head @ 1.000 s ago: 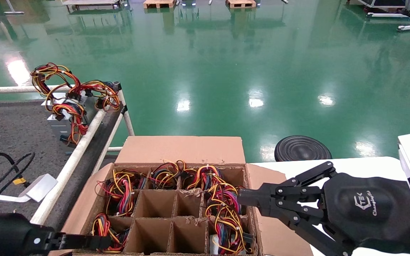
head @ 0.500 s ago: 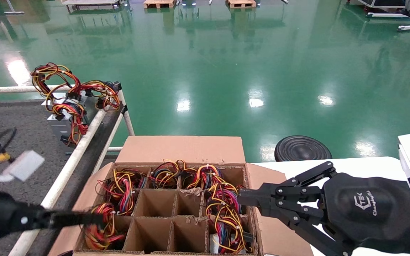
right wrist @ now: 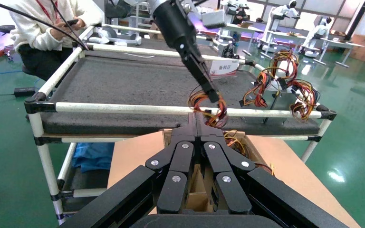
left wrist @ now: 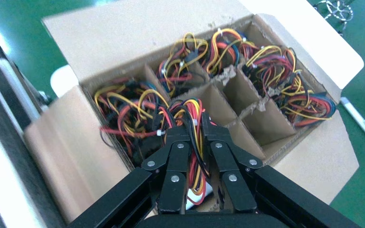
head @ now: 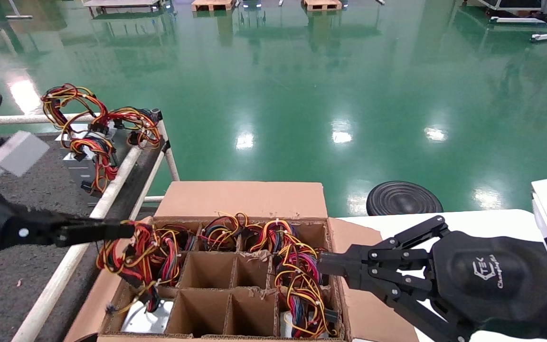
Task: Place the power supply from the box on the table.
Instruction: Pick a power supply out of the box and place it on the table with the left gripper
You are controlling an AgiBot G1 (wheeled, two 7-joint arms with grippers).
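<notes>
Green glossy floor behind. Left gripper clenched on the wire bundle of the silver-grey metal power supply — unit hangs low in the brown cardboard box's near-left cell; dark speckled table lies further left. Right gripper parked, fingers together.

counter: dark grey speckled top, white tube rails, at the robot's left | on it: power supplies with red-yellow-black wire bundles at its far corner by the rail | white tabletop: at the right, partly hidden | box: brown carton between them, its support hidden | floor: glossy green
</notes>
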